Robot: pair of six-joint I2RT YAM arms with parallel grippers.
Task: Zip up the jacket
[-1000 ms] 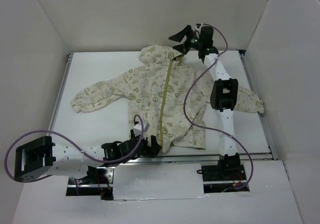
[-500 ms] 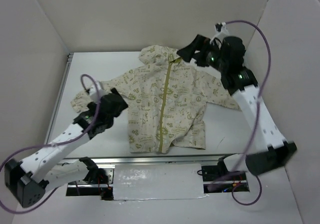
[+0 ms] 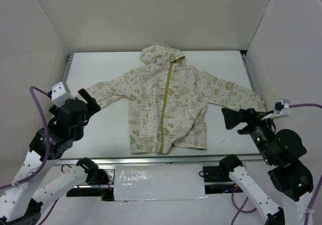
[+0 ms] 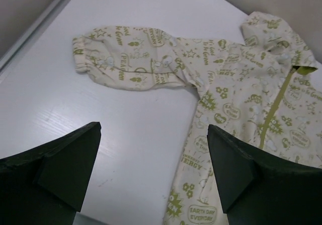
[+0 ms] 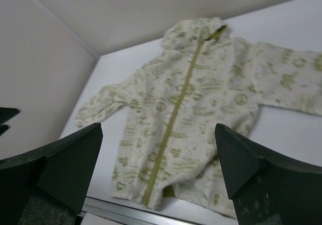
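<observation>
Jaws on both my arms gape wide, holding nothing, above the desk (image 3: 110, 129); the jacket (image 3: 151, 94) lies flat, zipped.

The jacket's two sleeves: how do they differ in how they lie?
The left-side sleeve looks shorter and bunched, its cuff partly hidden by the left pincer in the top view; the right-side sleeve stretches out longer, cuff in plain sight. Both lie flat, spread outward.

We get soft, even overhead light in the top view — white walls (image 3: 151, 13) bright, no hard glare, only faint shadow round the jacket (image 3: 166, 104). Left wrist pic is sharp; right wrist pic is dimmer & blurred — prints look smeared.
</observation>
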